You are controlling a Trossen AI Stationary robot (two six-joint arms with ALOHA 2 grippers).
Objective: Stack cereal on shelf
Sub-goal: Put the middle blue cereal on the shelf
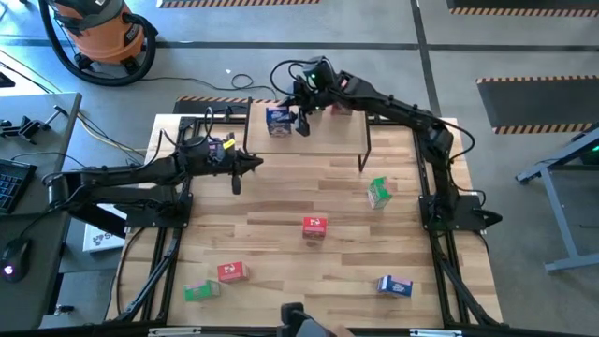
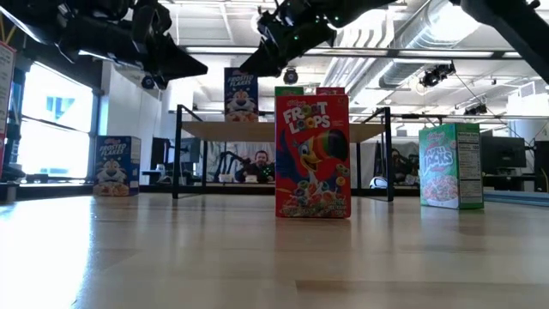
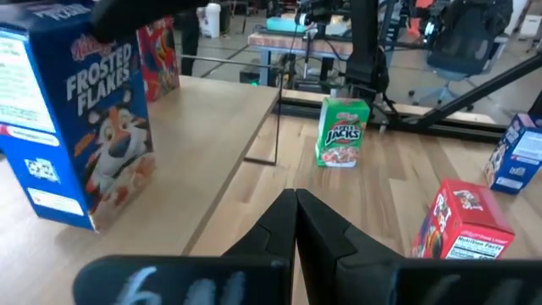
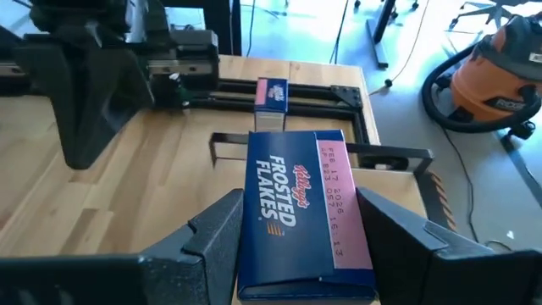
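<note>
A: Right claw [image 4: 296,233]?
B: Dark fingers spread either side of a blue printed-cardboard Frosted Flakes box [image 1: 278,118], which stands upright on the light-wood shelf [image 1: 328,131] at twelve o'clock; contact unclear.
A: Left claw [image 3: 296,207]?
B: Clenched, empty, tips together, at ten o'clock.
A: Elsewhere?
B: Red Froot Loops box [image 1: 314,227] mid-surface [image 1: 281,253]; green Apple Jacks box [image 1: 378,193] toward three o'clock.

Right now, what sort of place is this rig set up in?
Probably an open workshop or lab rather than a shop: a bare concrete floor, an orange shop vacuum beside the table, and exposed ceiling ducts above desks where a person sits.
</note>
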